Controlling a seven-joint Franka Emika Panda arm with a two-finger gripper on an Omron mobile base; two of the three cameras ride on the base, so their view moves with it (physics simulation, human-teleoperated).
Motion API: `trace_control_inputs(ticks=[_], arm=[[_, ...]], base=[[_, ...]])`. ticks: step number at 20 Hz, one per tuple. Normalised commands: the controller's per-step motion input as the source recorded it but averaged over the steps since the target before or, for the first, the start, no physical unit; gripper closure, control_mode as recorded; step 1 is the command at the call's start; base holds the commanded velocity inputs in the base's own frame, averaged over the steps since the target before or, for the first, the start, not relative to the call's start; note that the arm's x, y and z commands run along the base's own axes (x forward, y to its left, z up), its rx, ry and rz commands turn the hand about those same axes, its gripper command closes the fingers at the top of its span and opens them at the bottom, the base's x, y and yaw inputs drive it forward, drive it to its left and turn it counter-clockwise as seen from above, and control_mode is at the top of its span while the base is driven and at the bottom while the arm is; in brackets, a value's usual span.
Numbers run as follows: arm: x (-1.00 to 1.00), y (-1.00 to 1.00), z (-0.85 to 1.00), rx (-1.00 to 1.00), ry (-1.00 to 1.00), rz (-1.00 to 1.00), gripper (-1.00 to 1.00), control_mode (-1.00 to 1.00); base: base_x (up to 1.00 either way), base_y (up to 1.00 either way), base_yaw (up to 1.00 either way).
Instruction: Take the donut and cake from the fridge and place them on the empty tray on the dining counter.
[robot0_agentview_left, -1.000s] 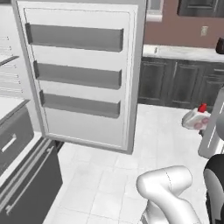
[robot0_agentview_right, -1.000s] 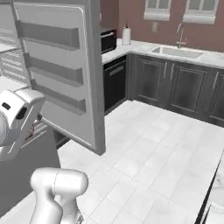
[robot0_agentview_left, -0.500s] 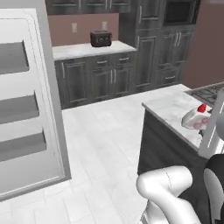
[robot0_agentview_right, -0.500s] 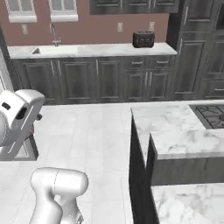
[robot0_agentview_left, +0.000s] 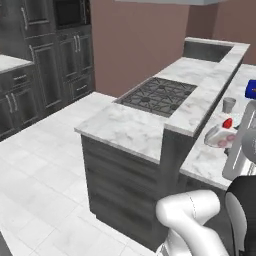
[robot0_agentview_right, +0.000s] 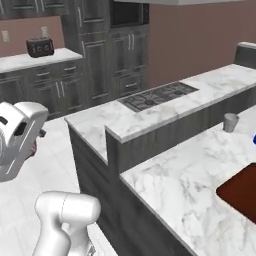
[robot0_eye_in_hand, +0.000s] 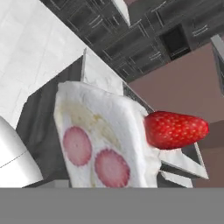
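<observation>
Dark cabinets (robot0_agentview_right: 95, 65), white tiled floor (robot0_agentview_left: 35, 165)

The empty tray (robot0_agentview_right: 241, 192) is cut off by the right edge.

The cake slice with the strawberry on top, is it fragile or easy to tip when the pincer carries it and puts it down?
The cake looks soft: white cream with strawberry slices in the cut face, so a hard squeeze would probably dent it. The whole strawberry juts from its top and might shift if jolted. As a narrow wedge, it could tip when set on the tray.
</observation>
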Motion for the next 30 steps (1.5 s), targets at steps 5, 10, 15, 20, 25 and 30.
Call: trace_control_inputs(ticks=[5, 10, 15, 20, 25, 30], arm=[[0.0, 0.0, 0.0, 0.0, 0.0, 0.0, 1.0, 1.0], [0.0, 0.0, 0.0, 0.0, 0.0, 0.0, 1.0, 1.0], [0.0, 0.0, 0.0, 0.0, 0.0, 0.0, 1.0, 1.0], [0.0, 0.0, 0.0, 0.0, 0.0, 0.0, 1.0, 1.0], [0.0, 0.0, 0.0, 0.0, 0.0, 0.0, 1.0, 1.0], [0.0, 0.0, 0.0, 0.0, 0.0, 0.0, 1.0, 1.0]], base=[[-1.0, -1.0, -0.2], [-1.0, -1.0, -0.13], [-0.45, -1.0, 0.07], [0.11, -1.0, 0.17], [0.43, -1.0, 0.16], [0.81, -1.0, 0.31]])
